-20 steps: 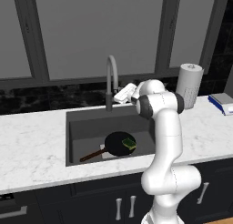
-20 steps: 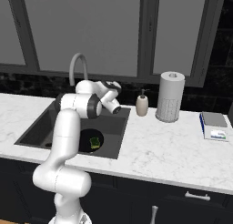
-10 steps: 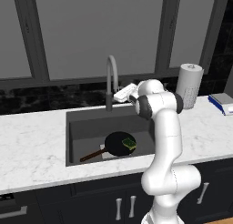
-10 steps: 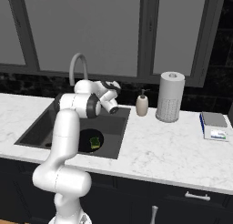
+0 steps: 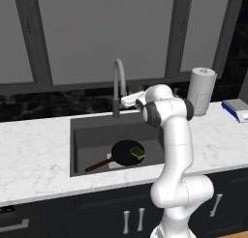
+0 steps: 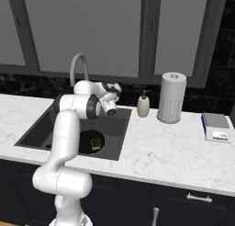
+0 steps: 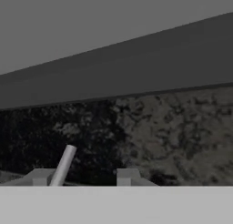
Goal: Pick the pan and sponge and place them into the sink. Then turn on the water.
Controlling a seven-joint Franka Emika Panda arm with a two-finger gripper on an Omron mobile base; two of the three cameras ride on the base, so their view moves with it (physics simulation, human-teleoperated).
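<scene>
Pan: round black frying pan with thin reddish-brown wooden handle lies flat on the bottom of the large rectangular dark grey sink, lower centre of the left base view; handle runs toward lower left.
Sponge: small rectangular green-over-yellow sponge rests inside the pan at its right edge; also seen low in the basin in the right base view.
Task state (judged): both items are in the sink; water not on, no stream under the spout.
Faucet: tall curved grey gooseneck faucet stands behind the basin, upper centre of the left base view. A pale slim rod rises at lower left of the hand view, probably the lever; not certain.
Handling (judged): lever is rigid, smooth metal, light to move; a push near its free end should do, pads may slip on it.
Gripper: gripper sits just right of the faucet's lower stem, centre of the frame, above the basin's back rim. Fingertips stand apart, holding nothing; the rod is just beside the left tip, contact unclear.
Countertop: white marble countertop surrounds the sink.
</scene>
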